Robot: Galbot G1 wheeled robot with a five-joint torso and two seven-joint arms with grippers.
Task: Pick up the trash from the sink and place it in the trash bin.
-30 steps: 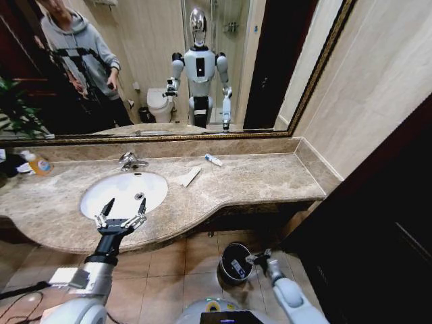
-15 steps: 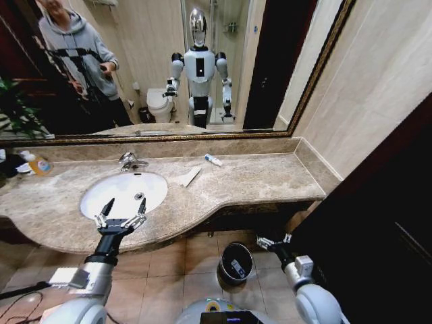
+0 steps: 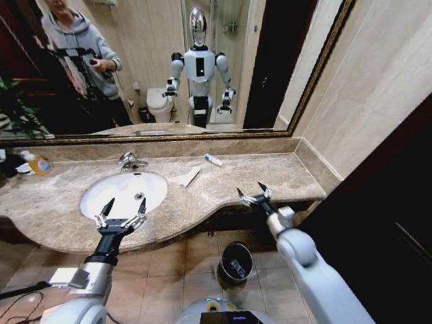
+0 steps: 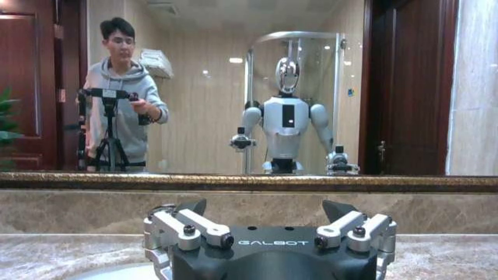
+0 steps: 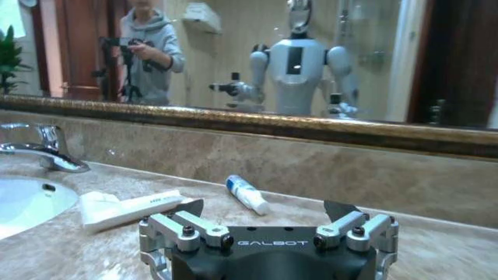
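Landmark for all positions: the sink (image 3: 123, 192), a white oval basin set into the beige marble counter (image 3: 270, 177).

Far to the sink's left, a yellow-orange soap bottle (image 3: 38, 164) stands at the counter's back; dark objects beside it are cut off by the picture's edge and cannot be identified. The left gripper (image 3: 120, 220) hovers over the sink's front rim, fingers spread apart and empty. The basin floor shows the drain plug (image 3: 139, 196); no litter can be made out inside it. In the left wrist view the left gripper's body hides most of the bowl, leaving a sliver of white.

The chrome faucet (image 3: 129, 160) sits behind the sink. Just right of the rim lies a flat white tube (image 3: 189, 177), its wide end reaching toward the basin; the right wrist view shows it (image 5: 128, 205) lying flat on the marble, with printing too small to read. Farther right of the sink, near the back wall, lies a small white tube with a blue end (image 3: 213, 160), apart from the first.

The right gripper (image 3: 252, 196) is raised over the counter's front edge, well right of the sink, fingers apart and empty. The marble around it is bare, with open room on to the side wall.

The trash bin (image 3: 235, 262) stands on the tiled floor below the counter, right of the sink and beneath the right arm; a pale item shows inside, too small to identify. Open floor surrounds it.
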